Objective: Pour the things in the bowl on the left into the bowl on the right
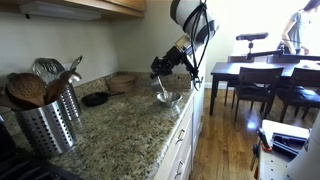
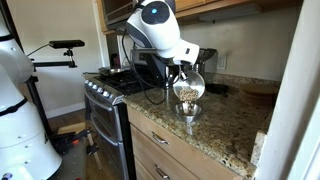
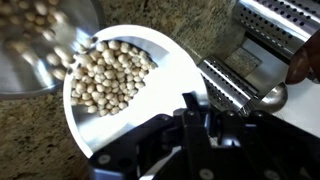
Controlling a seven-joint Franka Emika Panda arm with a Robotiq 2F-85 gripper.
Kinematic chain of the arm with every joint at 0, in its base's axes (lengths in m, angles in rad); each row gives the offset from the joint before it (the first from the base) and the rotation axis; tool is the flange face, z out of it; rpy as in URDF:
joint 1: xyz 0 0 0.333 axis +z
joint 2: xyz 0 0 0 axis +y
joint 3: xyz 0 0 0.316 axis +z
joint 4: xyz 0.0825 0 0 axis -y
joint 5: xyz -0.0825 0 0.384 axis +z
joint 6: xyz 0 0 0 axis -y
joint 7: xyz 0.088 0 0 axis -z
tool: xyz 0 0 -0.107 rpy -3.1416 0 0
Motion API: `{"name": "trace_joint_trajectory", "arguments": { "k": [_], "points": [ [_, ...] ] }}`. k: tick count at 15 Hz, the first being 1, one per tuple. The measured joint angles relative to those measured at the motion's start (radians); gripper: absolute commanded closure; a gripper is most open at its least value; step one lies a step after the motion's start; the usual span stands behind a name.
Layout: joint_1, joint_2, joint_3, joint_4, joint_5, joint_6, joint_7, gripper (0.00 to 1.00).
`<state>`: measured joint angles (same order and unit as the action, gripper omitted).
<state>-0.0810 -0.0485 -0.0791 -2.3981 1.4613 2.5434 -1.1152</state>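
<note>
In an exterior view the gripper [image 1: 165,70] hangs at the centre of the frame above the metal bowl [image 1: 168,97]. That bowl stands on the granite counter [image 1: 110,125], close to its front edge. The bowl being carried is too small to make out here. With the receiver so near the edge, the pour should be slow and must not nudge it.

In an exterior view, just right of centre, the held bowl [image 2: 186,86] is tipped steeply. The beans [image 2: 186,94] are gathered at its low lip, directly over the metal bowl [image 2: 188,111]. The two rims look very close, but I cannot tell whether they touch. The pouring lip is best held inside the receiver's rim, with the tilt increased little by little.

In the wrist view the gripper [image 3: 190,105] enters from bottom centre, jaws clamped on the near rim of the tipped bowl [image 3: 170,70]. The beans [image 3: 105,78] crowd its left half, toward the metal bowl [image 3: 35,50] in the upper left, where blurred beans already lie. Many beans are yet to go, so the pour seems partway. The grip holds only one rim, so the bowl could swivel. A smooth wrist roll, ending steeper, should clear the stragglers.
</note>
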Motion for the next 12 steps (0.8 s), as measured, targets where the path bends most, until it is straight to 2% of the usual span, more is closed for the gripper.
{"name": "trace_joint_trajectory", "arguments": {
  "k": [12],
  "points": [
    [0.0, -0.006, 0.0, -0.013, 0.076, 0.0, -0.071, 0.96]
  ]
}}
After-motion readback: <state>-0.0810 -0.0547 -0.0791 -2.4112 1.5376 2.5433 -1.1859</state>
